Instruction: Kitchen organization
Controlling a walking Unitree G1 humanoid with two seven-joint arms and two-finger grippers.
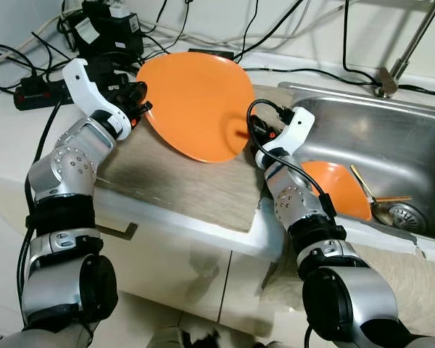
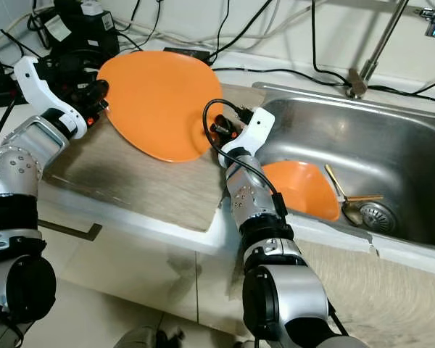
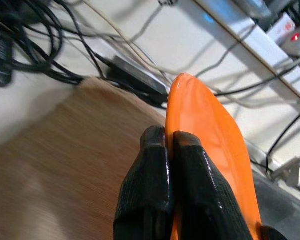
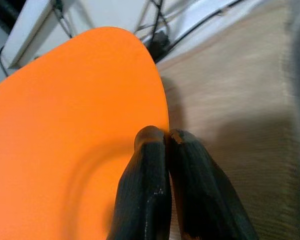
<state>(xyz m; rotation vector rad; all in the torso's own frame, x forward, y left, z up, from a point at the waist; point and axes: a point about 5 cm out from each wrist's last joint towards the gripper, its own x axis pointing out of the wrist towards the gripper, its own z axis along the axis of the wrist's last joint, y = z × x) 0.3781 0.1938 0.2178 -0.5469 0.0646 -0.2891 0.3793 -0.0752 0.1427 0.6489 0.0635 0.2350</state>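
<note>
Plate (image 1: 196, 105), smooth orange plastic with a rounded-triangular outline, was held tilted above the wood-grain desk (image 1: 181, 181) beside the sink. Left pincer (image 3: 168, 150) was clamped on its left rim; right pincer (image 4: 165, 137) was clamped on its right rim. Orange bowl (image 1: 337, 187) and a wooden-handled utensil (image 1: 370, 197) lay in the brushed-steel sink (image 1: 391, 130).

Silver jointed arms, black elbow bands, white wrist housings, black cables, black-fingered claws.
</note>
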